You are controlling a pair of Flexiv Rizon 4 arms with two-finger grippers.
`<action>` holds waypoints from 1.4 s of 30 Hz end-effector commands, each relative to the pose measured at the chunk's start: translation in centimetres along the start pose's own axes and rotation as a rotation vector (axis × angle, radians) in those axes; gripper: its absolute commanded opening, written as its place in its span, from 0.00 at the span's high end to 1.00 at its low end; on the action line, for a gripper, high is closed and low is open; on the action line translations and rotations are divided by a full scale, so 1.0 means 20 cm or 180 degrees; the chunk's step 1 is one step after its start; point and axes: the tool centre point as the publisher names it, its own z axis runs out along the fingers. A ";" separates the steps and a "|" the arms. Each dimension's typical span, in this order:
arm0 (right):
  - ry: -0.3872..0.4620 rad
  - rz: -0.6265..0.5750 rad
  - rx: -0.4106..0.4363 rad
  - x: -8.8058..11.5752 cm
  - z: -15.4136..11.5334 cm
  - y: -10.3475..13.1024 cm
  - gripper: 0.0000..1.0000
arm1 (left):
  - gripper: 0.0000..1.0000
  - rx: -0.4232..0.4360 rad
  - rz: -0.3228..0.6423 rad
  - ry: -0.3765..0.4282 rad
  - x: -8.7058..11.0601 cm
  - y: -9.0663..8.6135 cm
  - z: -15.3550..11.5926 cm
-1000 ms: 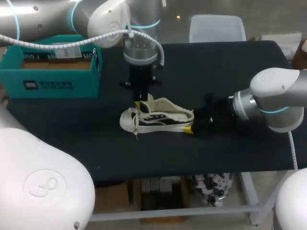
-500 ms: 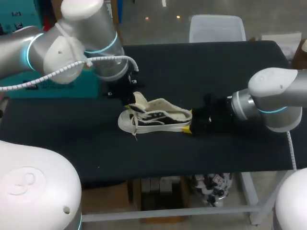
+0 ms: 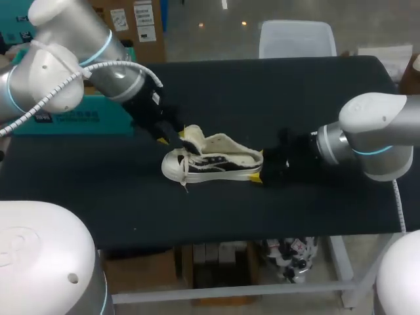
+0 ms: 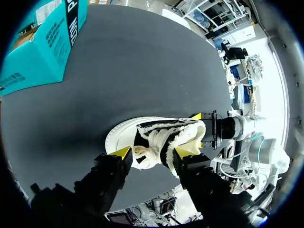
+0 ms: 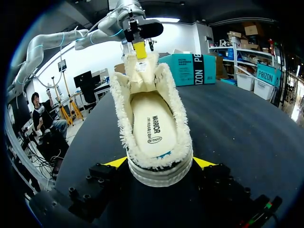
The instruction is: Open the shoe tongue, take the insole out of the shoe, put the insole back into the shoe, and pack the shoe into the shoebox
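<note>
A white and black canvas shoe (image 3: 213, 164) lies on its sole mid-table, toe to the left. Its fleecy tongue (image 5: 140, 71) stands pulled up, and the white insole (image 5: 152, 126) shows inside. My left gripper (image 3: 176, 136) comes in slanted from the left at the tongue. In the left wrist view this gripper (image 4: 154, 152) is open, its fingers apart on either side of the tongue and laces. My right gripper (image 5: 160, 164) is shut on the shoe's heel (image 3: 259, 169), one yellow tip on each side. The teal shoebox (image 3: 72, 115) stands at the back left, partly hidden by my left arm.
The black table top (image 3: 295, 92) stretches open behind and to the right of the shoe. Its front edge (image 3: 262, 236) runs close below the shoe. The shoebox (image 4: 42, 42) lies ahead of the left gripper, beyond the toe.
My left arm swung left and tilted, drawing the tongue up toward the toe, and its fingers have spread apart. The right arm and the shoe's heel have stayed put.
</note>
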 end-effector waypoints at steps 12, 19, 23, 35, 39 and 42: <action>0.0013 -0.0001 -0.0015 -0.01 0.00 -0.04 1.00 | 1.00 0.0004 0.1059 -0.0308 0.37 0.00 -0.18; 0.0013 -0.0001 -0.0015 -0.01 0.00 -0.04 1.00 | 1.00 -0.0802 0.3323 -0.0045 0.44 0.07 -0.17; 0.0013 -0.0001 -0.0015 -0.01 0.00 -0.04 1.00 | 1.00 -0.1257 0.3426 -0.0042 0.47 0.01 -0.14; 0.0013 -0.0001 -0.0015 -0.01 0.00 -0.04 1.00 | 1.00 -0.1257 0.3426 -0.0042 0.47 0.01 -0.14; 0.0013 -0.0001 -0.0015 -0.01 0.00 -0.04 1.00 | 1.00 -0.1461 0.3522 -0.0200 0.50 -0.01 -0.05; 0.0013 -0.0001 -0.0015 -0.01 0.00 -0.04 1.00 | 1.00 -0.1479 0.3707 -0.0237 0.50 0.00 0.01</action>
